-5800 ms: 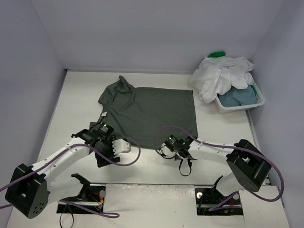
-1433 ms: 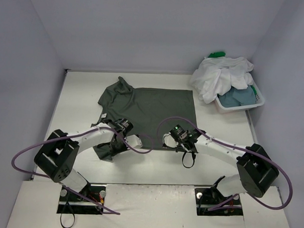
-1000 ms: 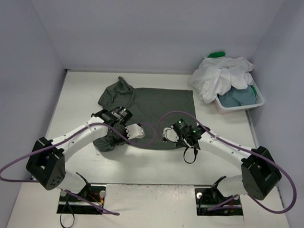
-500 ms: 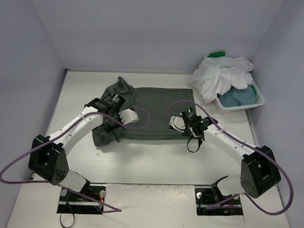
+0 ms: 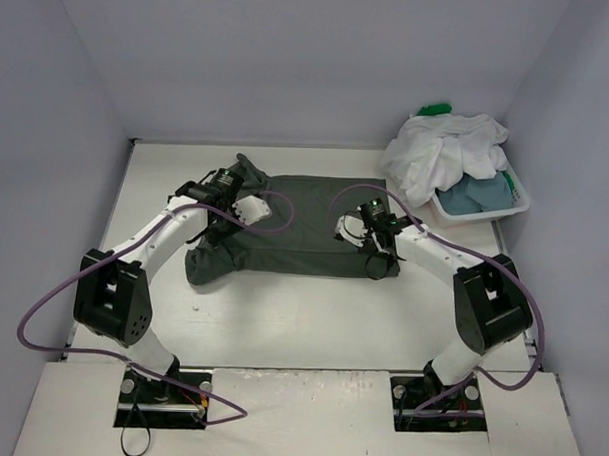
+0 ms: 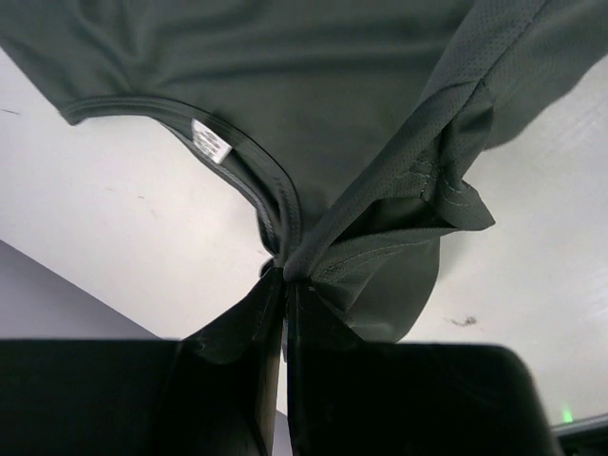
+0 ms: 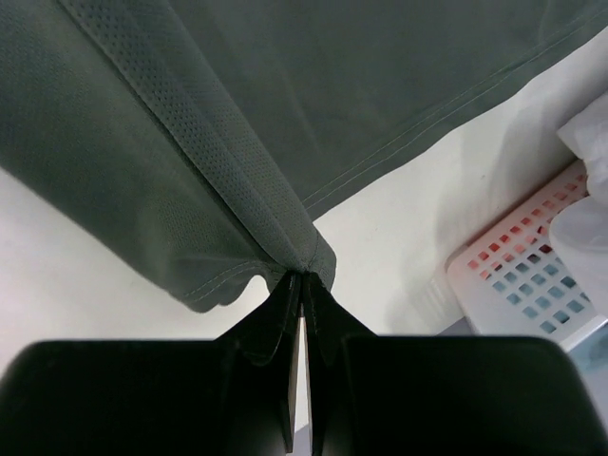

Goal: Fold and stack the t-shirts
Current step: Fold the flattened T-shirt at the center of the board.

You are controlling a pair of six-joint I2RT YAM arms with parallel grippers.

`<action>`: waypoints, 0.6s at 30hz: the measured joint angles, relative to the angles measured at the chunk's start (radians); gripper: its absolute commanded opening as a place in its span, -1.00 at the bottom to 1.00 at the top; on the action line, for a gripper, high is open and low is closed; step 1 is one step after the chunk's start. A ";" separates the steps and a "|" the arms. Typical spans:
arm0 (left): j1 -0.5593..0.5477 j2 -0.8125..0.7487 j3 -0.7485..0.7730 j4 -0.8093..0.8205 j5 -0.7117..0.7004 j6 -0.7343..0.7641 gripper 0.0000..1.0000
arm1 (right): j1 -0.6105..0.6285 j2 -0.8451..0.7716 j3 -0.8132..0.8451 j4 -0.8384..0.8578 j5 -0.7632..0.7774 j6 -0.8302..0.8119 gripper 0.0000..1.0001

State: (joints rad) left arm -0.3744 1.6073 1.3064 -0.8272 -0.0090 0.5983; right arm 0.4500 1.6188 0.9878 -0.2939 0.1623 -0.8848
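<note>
A dark grey t-shirt lies mid-table, its near half doubled over toward the back. My left gripper is shut on bunched cloth by the collar and sleeve; the left wrist view shows the fingertips pinching grey fabric beside the white neck label. At the shirt's right side, the right gripper is shut on a hem corner, the shirt spreading away from it. More t-shirts fill the basket: white, blue-grey, green.
The white slotted basket stands at the back right, close to my right arm; its wall shows in the right wrist view. Purple cables loop over both arms. Walls close the table on three sides.
Both grippers have carried the shirt's near edge away from the bases toward the back of the table, doubling the shirt over itself. Both stayed shut throughout.
</note>
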 measured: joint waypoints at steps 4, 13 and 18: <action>0.006 0.025 0.037 0.032 -0.011 0.000 -1.00 | -0.023 0.048 0.042 0.029 -0.003 0.001 -1.00; 0.008 0.121 0.120 0.081 -0.023 0.004 -1.00 | -0.039 0.141 0.074 0.089 0.010 -0.001 -1.00; 0.009 0.202 0.174 0.104 -0.043 0.020 -1.00 | -0.063 0.180 0.099 0.113 0.018 -0.007 -1.00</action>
State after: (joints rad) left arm -0.3653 1.8091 1.4799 -0.7231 -0.0521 0.6186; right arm 0.3874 1.7988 1.0866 -0.1806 0.1799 -0.8917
